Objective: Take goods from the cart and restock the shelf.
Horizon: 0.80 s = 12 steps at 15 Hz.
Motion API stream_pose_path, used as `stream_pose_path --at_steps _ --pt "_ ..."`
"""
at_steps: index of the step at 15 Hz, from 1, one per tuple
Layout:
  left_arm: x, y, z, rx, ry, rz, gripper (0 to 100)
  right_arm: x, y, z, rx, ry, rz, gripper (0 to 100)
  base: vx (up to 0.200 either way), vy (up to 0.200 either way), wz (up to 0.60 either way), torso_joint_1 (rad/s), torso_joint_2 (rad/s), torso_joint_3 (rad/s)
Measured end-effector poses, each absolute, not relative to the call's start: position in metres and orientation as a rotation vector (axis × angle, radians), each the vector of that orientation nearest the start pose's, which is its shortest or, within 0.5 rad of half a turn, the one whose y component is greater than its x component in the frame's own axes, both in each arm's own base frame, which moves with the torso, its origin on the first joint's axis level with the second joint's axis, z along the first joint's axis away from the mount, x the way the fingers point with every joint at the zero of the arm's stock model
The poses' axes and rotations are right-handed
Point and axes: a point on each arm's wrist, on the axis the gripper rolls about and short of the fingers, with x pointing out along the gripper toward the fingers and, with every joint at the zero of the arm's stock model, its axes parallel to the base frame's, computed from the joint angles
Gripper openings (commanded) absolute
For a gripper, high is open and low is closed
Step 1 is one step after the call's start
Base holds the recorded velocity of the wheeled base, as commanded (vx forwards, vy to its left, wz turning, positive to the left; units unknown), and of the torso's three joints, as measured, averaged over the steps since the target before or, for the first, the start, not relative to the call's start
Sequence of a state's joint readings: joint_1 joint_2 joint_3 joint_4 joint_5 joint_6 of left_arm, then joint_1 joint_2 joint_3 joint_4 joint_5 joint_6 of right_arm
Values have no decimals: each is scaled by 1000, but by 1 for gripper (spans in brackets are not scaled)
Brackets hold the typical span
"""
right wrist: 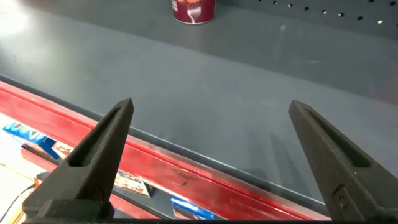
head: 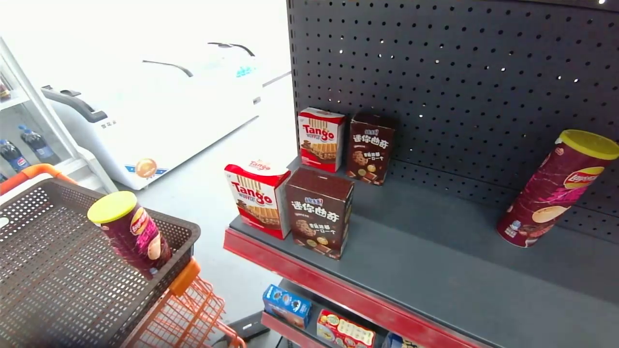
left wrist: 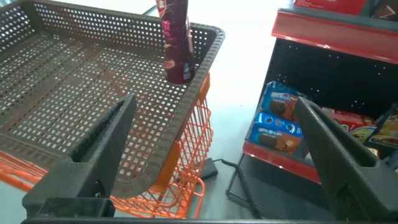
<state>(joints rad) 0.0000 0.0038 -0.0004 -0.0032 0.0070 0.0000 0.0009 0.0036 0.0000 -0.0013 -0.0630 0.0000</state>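
Both pincers open and empty.
The left gripper [left wrist: 214, 106], jaws wide apart, faces the gap between the brown perforated plastic cart basket [head: 48, 270] and the shelf; the right gripper [right wrist: 209, 106], equally open, hovers over the grey metal shelf [head: 435, 270]. The tall purple chip can with yellow lid [head: 130, 232] stands in the basket's corner, so an off-centre grasp may tip it over the rim.

A dark red can [head: 129, 232] with a yellow lid is standing in a corner of the brown cart [head: 48, 270] basket. The other can [head: 556, 188], just like it, is standing far back on the grey shelf [head: 435, 270], by the wall with holes [head: 459, 72]. Two red boxes [head: 258, 200] and two brown boxes [head: 319, 212] are sitting at the shelf's left end, well apart from it.
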Motion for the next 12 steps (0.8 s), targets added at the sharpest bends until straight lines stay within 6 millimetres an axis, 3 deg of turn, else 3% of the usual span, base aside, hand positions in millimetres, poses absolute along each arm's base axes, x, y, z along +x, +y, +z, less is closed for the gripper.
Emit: stream_pose_path --at_steps 8,12 --pt "-23 0 77 5 -2 9 100 -23 -1 76 0 2 -62 100 0 0 0 0 0 0" --pt "-30 1 118 47 -16 63 100 -23 -1 76 0 2 -62 100 0 0 0 0 0 0"
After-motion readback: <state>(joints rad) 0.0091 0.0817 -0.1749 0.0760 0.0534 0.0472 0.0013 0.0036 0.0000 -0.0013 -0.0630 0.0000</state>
